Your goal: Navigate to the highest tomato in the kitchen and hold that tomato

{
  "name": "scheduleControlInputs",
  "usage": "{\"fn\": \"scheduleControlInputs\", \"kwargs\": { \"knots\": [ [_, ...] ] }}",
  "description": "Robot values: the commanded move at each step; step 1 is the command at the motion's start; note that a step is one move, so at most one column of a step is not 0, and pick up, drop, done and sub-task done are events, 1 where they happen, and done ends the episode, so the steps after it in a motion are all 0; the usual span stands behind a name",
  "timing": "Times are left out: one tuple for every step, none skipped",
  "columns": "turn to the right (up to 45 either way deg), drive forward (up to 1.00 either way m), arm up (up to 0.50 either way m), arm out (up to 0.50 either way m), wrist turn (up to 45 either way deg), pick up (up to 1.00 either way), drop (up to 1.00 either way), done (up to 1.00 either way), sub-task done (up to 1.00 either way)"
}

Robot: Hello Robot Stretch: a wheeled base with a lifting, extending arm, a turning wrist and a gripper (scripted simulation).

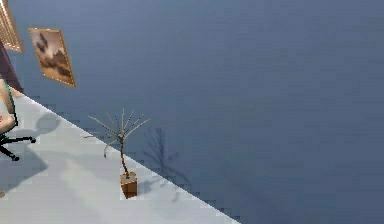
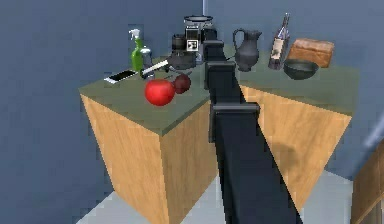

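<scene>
A bright red tomato (image 2: pixel 158 92) lies on the green top of a wooden counter (image 2: pixel 150 115) in the arm side view. A smaller, darker red round thing (image 2: pixel 181 84) lies right beside it. My arm (image 2: pixel 235 130) rises from the bottom edge and reaches over the counter. At its far end are the white marker squares (image 2: pixel 191 45), with the gripper (image 2: pixel 178 70) just below and left of them, close above the two red things. Since these lie on the counter at the gripper's end, I cannot tell whether it holds anything.
On the counter stand a green spray bottle (image 2: pixel 137 50), a phone (image 2: pixel 122 76), a dark jug (image 2: pixel 247 48), a bottle (image 2: pixel 281 42), a dark bowl (image 2: pixel 298 70) and a brown loaf of bread. The forward view has a blue wall, a framed picture (image 1: pixel 52 56), a bare potted plant (image 1: pixel 124 150) and an office chair (image 1: pixel 8 135).
</scene>
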Motion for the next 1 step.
{"fn": "scheduleControlInputs", "kwargs": {
  "knots": [
    [0.0, 0.0, -0.1, 0.0, 0.0, 0.0, 0.0, 0.0, 0.0]
  ]
}}
